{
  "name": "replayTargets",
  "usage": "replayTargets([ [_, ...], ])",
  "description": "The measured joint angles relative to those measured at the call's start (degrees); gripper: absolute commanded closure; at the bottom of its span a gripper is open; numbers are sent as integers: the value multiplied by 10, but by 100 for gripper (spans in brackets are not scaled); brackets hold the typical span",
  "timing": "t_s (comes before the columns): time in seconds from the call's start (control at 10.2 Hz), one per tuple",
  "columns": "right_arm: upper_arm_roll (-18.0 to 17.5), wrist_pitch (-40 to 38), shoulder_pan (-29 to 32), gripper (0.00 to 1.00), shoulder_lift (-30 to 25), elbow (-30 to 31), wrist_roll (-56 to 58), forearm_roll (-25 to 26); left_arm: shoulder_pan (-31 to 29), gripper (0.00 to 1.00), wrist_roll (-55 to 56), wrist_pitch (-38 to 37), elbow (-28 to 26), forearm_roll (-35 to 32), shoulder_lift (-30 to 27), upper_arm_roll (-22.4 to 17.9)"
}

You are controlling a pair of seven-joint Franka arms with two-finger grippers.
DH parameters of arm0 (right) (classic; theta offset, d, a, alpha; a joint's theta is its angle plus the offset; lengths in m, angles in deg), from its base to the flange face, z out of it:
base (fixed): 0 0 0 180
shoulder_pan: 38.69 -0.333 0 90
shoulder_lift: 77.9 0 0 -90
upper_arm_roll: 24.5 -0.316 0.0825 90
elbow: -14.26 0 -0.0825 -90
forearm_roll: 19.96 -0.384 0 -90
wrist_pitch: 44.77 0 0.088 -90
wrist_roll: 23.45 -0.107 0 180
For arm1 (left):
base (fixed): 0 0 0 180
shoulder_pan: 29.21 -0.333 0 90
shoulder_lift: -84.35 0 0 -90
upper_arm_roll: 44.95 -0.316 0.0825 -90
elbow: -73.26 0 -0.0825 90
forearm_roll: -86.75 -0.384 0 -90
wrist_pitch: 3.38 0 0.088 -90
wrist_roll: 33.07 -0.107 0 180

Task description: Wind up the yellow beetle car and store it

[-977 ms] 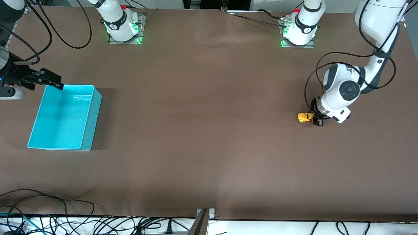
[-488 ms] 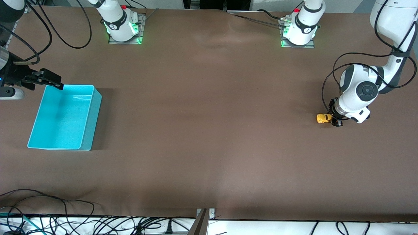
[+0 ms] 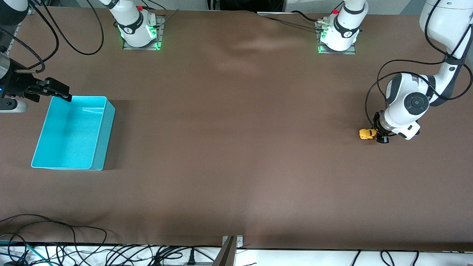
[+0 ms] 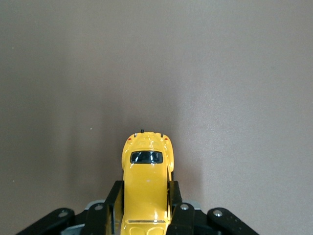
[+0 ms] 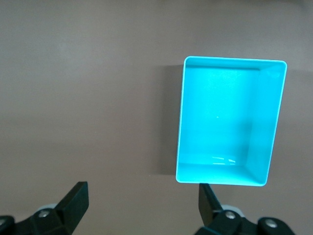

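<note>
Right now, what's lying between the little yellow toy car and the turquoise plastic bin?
Nothing: the front view shows only bare brown table between the yellow beetle car and the empty turquoise bin.

Left gripper (image 3: 378,136) low at the table, jaws clamped — right gripper (image 3: 55,92) waiting aloft, jaws spread wide.

Only the turquoise bin (image 3: 74,131) interrupts the open table (image 3: 236,147).

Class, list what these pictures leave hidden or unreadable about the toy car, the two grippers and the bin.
- Yellow beetle car: wheels and underside hidden under its body; nose cut off by the left wrist view's edge.
- Left gripper, shut on the car: in the front view the arm's wrist covers most of it.
- Right gripper, open near the turquoise bin: fingertips alone show in the right wrist view.
</note>
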Motion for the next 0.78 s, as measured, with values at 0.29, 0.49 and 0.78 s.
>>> replayTargets([
  [0.29,0,0,0,0,0,0,0,0,-3,50,0,0,1,-2,1,0],
  [0.49,0,0,0,0,0,0,0,0,-4,10,0,10,7,-6,14,-4],
  [0.78,0,0,0,0,0,0,0,0,-9,0,0,31,35,-8,53,-8],
])
